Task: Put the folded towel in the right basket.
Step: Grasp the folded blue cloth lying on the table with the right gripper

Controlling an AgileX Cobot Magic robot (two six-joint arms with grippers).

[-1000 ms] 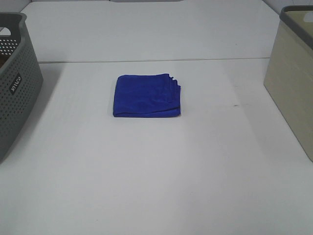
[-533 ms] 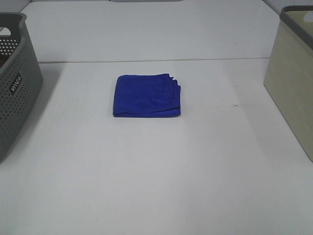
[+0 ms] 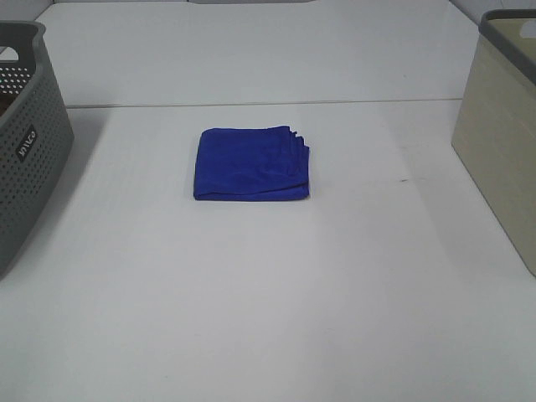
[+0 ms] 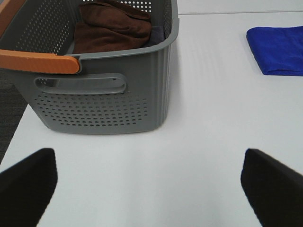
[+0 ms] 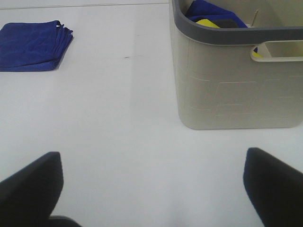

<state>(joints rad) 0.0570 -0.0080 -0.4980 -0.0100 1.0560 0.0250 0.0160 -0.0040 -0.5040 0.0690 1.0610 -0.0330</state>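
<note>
towel: the folded blue cloth towel point(image 3: 251, 163) lies flat in the middle of the white tabletop point(image 3: 268, 318), well apart from both baskets, with nothing touching it

target: the beige plastic basket with the grey rim point(image 3: 502, 142) at the right edge. It already has some blue and yellow cloth point(image 5: 213, 16) in it, but there looks to be room on top

not the target: the grey perforated plastic basket point(image 3: 25, 151) on the left with a brown towel point(image 4: 111, 28) inside, so just ignore it

right gripper point(image 5: 151, 189): fingers spread wide, holding nothing, high over bare table with the beige basket near and the towel further off

left gripper point(image 4: 151, 189): also spread and empty, sitting by the grey basket

step: imo the reach for the towel hasn't begun, and the right arm is the obvious pick since it's on the basket side

grab tip: the loose layered edges face the beige basket. I'd come straight down and pinch deep across the whole stack so every layer gets caught and it stays folded

watch out: it's thin cloth on a flat table, so the fingertips need to get right down to the surface or they'll only snag the top layer

carry: that basket wall looks tall, so lift well clear of the grey rim and let go only once over the opening
</note>
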